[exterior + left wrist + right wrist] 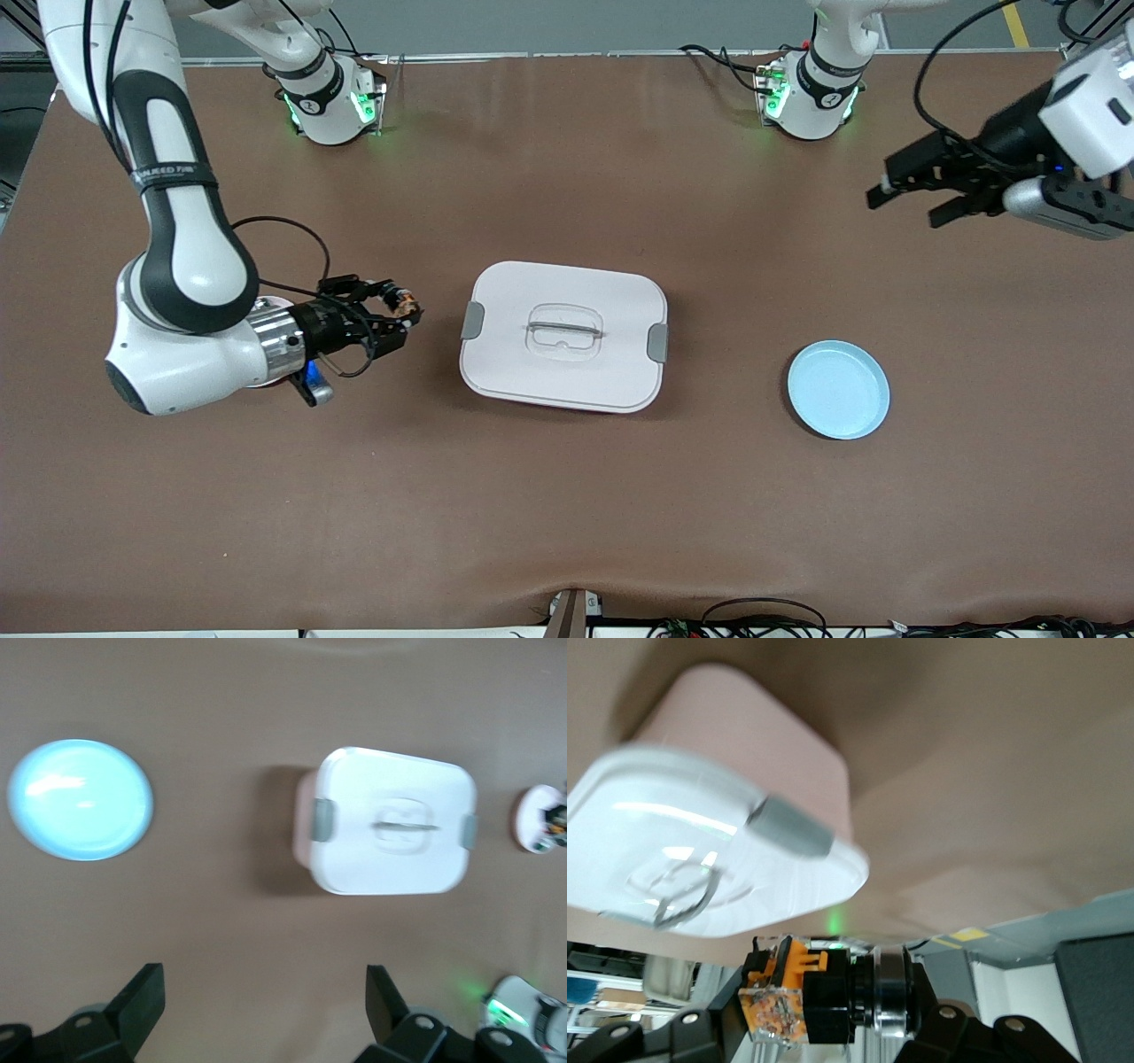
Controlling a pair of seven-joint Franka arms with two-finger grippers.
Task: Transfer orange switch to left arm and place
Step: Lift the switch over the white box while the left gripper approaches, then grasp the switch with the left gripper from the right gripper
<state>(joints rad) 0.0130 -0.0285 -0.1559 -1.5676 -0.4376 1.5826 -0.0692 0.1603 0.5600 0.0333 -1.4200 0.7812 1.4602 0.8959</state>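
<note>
Right pincer sits at the right arm's end of the worktop, raised above it, fingers closed on the orange switch. The right wrist view shows the switch clamped between the fingers, orange block at one end, round black collar at the other; its long axis lies crosswise to the fingers. A white-and-pink plate lies mostly hidden under that wrist.

The box stands mid-worktop, lid on and latches closed, directly between the two pincers. From the right pincer, the box begins just past the fingertips, toward the left arm's end.

A pale blue plate lies toward the left arm's end, nearer the front edge than the box and well apart from it.

Left pincer hovers high toward the left arm's end, closer to the base edge; fingers spread wide and holding nothing, as the left wrist view confirms.

Judgement: the switch is with the right arm; the handover needs a path up and over, or around, the box. The left arm is moving, empty.
</note>
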